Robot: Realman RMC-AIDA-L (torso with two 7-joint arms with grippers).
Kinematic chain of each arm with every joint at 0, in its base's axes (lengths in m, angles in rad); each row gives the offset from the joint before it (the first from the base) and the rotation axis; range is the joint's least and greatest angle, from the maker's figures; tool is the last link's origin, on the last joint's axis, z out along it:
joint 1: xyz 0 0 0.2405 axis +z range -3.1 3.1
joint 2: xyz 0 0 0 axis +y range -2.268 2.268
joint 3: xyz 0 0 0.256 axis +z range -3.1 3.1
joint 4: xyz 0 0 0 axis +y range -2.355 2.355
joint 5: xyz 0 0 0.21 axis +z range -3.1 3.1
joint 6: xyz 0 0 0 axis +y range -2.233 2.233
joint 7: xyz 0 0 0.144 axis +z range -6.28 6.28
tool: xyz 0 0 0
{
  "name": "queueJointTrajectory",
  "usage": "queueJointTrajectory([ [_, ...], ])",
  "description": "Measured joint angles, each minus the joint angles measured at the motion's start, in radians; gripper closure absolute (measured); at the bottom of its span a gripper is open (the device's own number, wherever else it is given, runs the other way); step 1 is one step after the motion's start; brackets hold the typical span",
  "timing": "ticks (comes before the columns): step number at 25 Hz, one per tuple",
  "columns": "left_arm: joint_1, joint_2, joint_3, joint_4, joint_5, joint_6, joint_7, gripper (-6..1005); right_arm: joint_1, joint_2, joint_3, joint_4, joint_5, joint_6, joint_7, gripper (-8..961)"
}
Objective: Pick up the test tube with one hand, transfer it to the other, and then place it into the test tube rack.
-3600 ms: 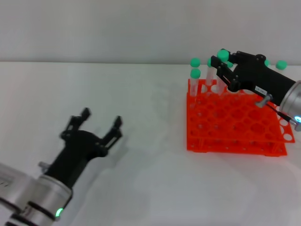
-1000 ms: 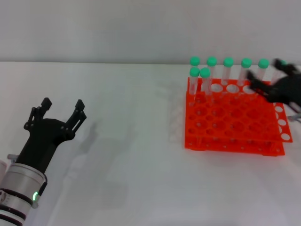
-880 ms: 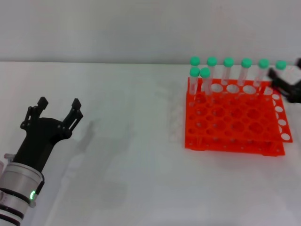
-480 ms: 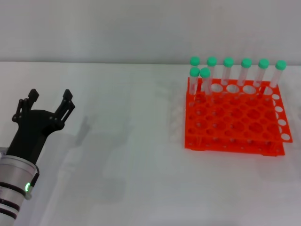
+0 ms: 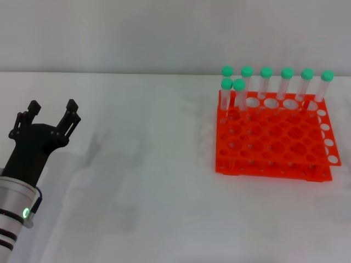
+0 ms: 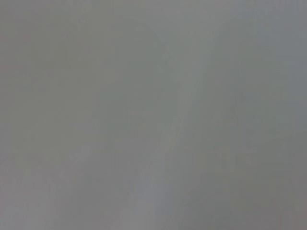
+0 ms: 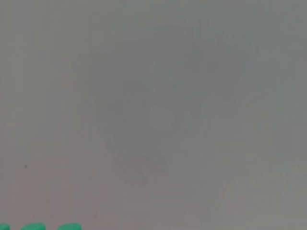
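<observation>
Eight green-capped tubes stand in the rack (image 5: 272, 138), six along its far row and two just in front at the left end; which of them is the test tube of the task I cannot tell, as they look alike; one candidate is the tube (image 5: 324, 87) at the right end of the far row, leaning a little; no tube lies loose on the table (image 5: 148, 181).

A tube of this kind I judge light, stiff and smooth, a thin clear wall that could crack under a hard squeeze and slip under a weak one; the best hold is probably on the bare shaft just below the cap, where the cap's lip stops it sliding down; a lift straight along the hole's axis should keep it from binding in the top plate.

The left gripper (image 5: 48, 116) hangs at about 9 o'clock from the table's middle, well apart from the rack at 3 o'clock; its fingers are spread wide, tips pointing toward 12 o'clock, with nothing between them; the silver arm runs off toward 7 o'clock.

The right gripper is out of sight; its wrist view shows only three green caps (image 7: 34, 226) at one edge.
</observation>
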Motion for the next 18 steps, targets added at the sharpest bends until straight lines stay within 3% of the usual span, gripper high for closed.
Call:
queueJointTrajectory([
  [10, -0.018, 0.001, 0.013, 0.0, 0.013, 0.015, -0.051, 111, -0.002, 0.001, -0.003, 0.036, 0.021, -0.005, 0.063, 81],
  [18, 0.006, -0.001, 0.02, 0.006, 0.08, 0.017, -0.057, 111, -0.007, 0.0, -0.003, 0.05, 0.021, -0.025, 0.138, 81],
])
